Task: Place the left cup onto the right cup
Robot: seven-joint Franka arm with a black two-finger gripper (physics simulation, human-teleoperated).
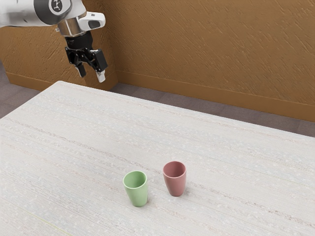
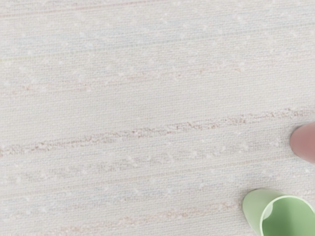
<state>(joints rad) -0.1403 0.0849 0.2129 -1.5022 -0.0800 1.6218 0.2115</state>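
exterior view: the end effector point(image 1: 91, 73) hangs high above the table's point(image 1: 221, 142) far corner. its fingers are spread apart and empty, well apart from both cups, so no grasp has begun. the green cup point(image 1: 135, 188) stands upright toward the exterior view's left, just beside the pink cup point(image 1: 174, 178) without touching it. both mouths face up, which suits setting 1 onto the other.

wrist view: the green cup point(image 2: 280, 216) and a sliver of the pink cup point(image 2: 305, 142) lie off-centre, so i judge the hand must travel over them before descending.
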